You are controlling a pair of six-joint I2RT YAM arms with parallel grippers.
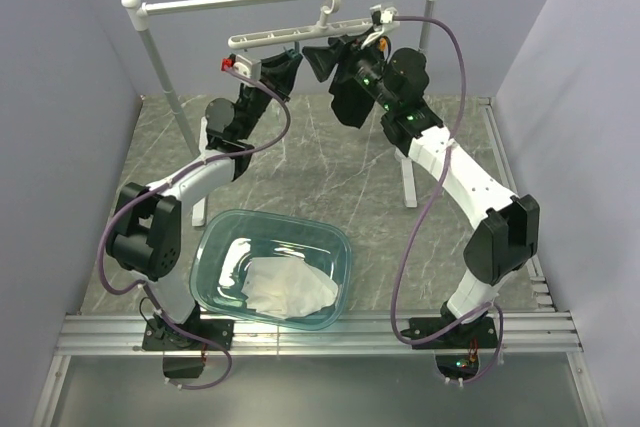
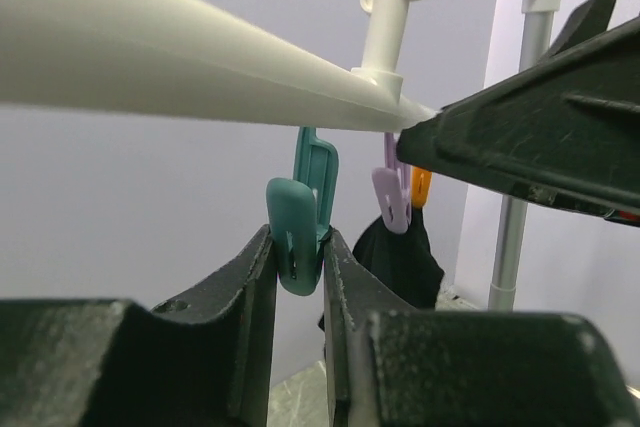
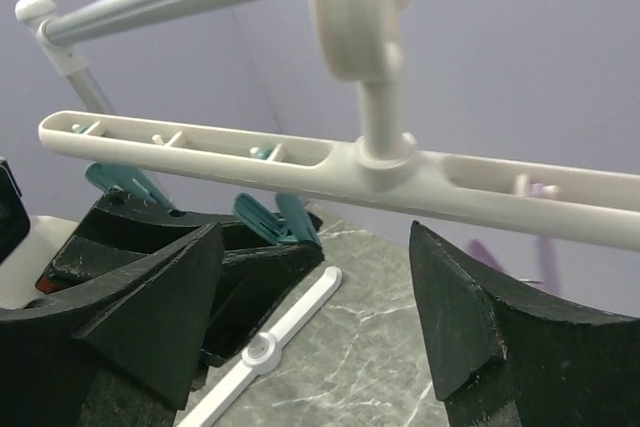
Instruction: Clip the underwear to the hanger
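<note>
Over the marble table [image 1: 330,162], the left gripper [image 2: 298,249] pinches one of two teal pegs [image 2: 312,172] on the hanger [image 1: 300,37] (right gripper [image 3: 315,247] gaping), one underwear [image 1: 290,287] at six o'clock.

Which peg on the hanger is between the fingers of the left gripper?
The teal peg: the left gripper clamps its two sides. The purple peg and orange peg hang free further along.

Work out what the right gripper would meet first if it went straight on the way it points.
Probably the hanger: its white bar crosses just above the gap of the open right gripper, by the hook's stem. Depth is unclear; it might slip under the bar.
</note>
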